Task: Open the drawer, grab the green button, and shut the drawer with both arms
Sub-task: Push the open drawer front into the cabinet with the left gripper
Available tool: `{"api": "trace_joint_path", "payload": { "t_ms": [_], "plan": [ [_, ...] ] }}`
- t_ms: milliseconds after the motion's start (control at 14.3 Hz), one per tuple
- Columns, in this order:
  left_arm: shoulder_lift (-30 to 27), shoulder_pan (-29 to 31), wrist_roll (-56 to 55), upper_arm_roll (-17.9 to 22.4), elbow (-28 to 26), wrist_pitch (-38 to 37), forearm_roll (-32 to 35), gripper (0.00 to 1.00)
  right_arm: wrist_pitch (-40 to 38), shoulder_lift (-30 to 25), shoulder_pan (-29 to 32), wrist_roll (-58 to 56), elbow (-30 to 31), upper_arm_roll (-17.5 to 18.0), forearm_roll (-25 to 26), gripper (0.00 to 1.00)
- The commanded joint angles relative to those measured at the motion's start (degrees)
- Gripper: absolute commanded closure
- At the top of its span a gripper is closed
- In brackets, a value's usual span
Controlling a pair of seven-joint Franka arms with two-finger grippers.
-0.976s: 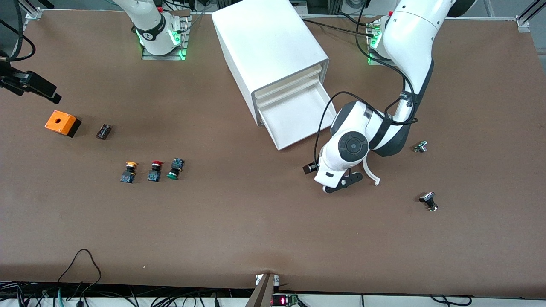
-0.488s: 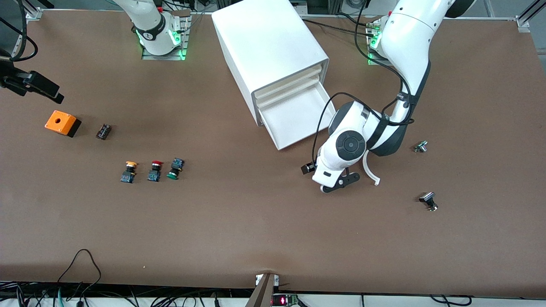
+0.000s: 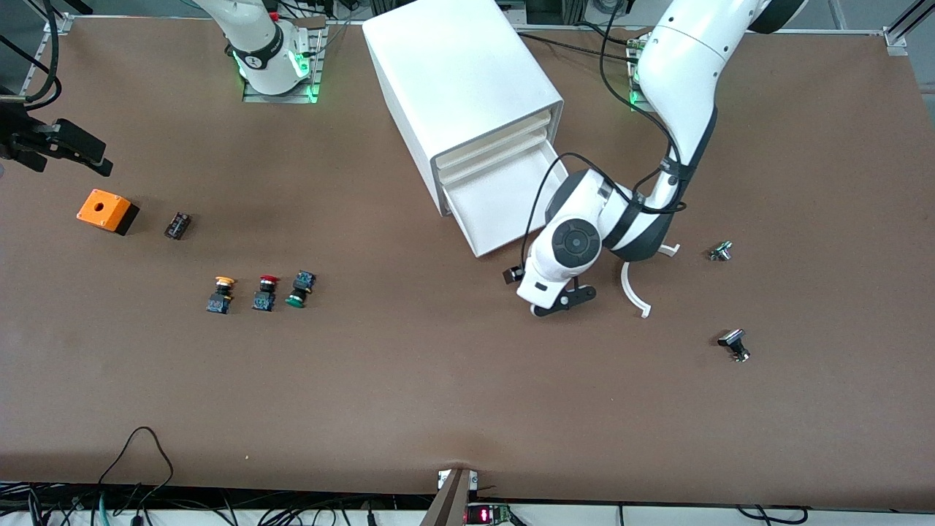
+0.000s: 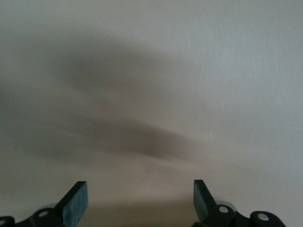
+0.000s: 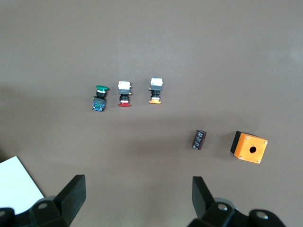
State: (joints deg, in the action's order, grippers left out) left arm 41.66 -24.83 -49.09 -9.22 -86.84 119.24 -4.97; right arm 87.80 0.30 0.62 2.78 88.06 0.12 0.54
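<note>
The white cabinet (image 3: 460, 80) stands at the table's middle. Its lowest drawer (image 3: 504, 208) is pulled out, and its tray looks empty. The green-capped button (image 3: 298, 290) lies on the table toward the right arm's end, beside a red-capped one (image 3: 266, 292) and a yellow-capped one (image 3: 221, 294). It also shows in the right wrist view (image 5: 100, 97). My left gripper (image 3: 561, 302) is open over the table by the drawer's front corner; its wrist view (image 4: 139, 198) shows only a blurred pale surface. My right gripper (image 3: 73, 150) is open and empty in the right wrist view (image 5: 138, 198), high over the table's end.
An orange box (image 3: 107, 211) and a small black part (image 3: 177, 225) lie near the right gripper. A white curved strip (image 3: 634, 292) and two small metal parts (image 3: 721, 251) (image 3: 734, 345) lie toward the left arm's end.
The left arm has swung toward the drawer's front corner, uncovering more of the white curved strip. The right gripper has shifted slightly. The buttons have not moved.
</note>
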Motion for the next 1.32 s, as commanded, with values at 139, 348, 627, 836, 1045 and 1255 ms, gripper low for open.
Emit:
{"api": "trace_joint_path", "payload": {
  "t_ms": [139,348,627,836,1045,1255],
  "plan": [
    [-2.7,0.5,-0.8,-4.9,-5.1,-0.3,-1.6,0.01,-0.7,-0.3,0.3,-0.9,-0.3,0.9,0.3,0.01],
    [-3.3,0.8,-1.3,-5.7,-6.7,-1.0,-4.2,0.01,-0.6,-0.3,-1.4,-0.7,-0.2,0.6,0.4,0.01],
    [-3.6,1.6,-1.3,-9.1,-6.5,-6.2,-9.5,0.01,-0.5,-0.2,-1.1,-0.9,-0.2,0.5,0.8,0.01],
    [-3.4,1.5,-1.4,-10.0,-6.7,-9.8,-9.8,0.01,-0.4,-0.1,-1.2,-1.4,-0.2,0.5,0.9,0.01],
    [-2.8,0.8,-1.3,-10.0,-6.5,-9.7,-11.4,0.01,-0.4,-0.1,-1.2,-1.5,-0.3,0.5,0.8,0.01],
    [-2.7,-0.3,-1.3,-10.2,-6.7,-9.9,-11.5,0.01,-0.5,-0.1,-1.2,-1.7,-0.4,0.5,0.6,0.01]
  ]
}}
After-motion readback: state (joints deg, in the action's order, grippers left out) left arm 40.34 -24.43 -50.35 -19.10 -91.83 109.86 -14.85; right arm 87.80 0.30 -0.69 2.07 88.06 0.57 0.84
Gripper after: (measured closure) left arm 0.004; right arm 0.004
